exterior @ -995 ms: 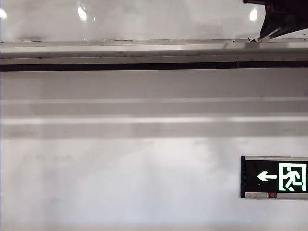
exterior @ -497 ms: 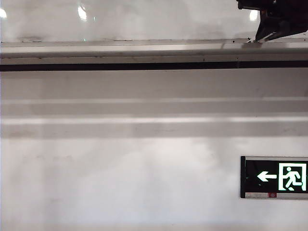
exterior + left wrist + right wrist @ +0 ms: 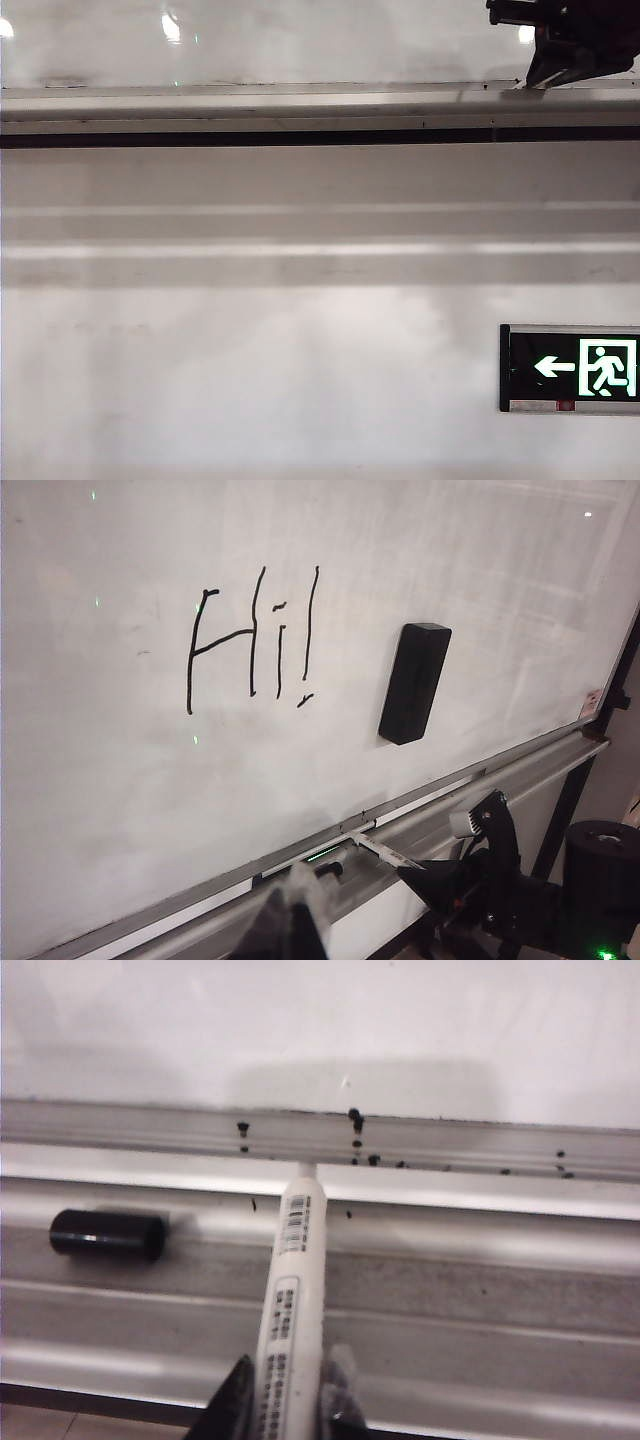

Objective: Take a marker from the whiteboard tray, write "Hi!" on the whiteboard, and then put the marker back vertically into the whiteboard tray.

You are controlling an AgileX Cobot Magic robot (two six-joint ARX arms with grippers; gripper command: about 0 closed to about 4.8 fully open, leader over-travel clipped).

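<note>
Here the right gripper (image 3: 290,1415) has its fingers (image 3: 232,1400) clamped on the marker (image 3: 291,1300), its tip beyond them over the whiteboard tray (image 3: 480,1260); the left gripper's (image 3: 295,920) fingers are shut on nothing.

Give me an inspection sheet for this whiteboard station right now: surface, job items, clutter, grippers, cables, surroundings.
Surface: whiteboard carries "Hi!" in black; faint smudges.
Job's things: marker, uncapped, barrel out over the whiteboard tray, tip toward the board. Black cap lies on its side in the tray, apart from the marker.
Clutter: black eraser stuck on the board; dark ink specks along the tray's back edge.
Grippers: right gripper shut on the marker at the tray; left gripper higher than the right one, shut on nothing.
Cables: nothing seen.
Surroundings: green exit sign on the wall below the tray.
</note>
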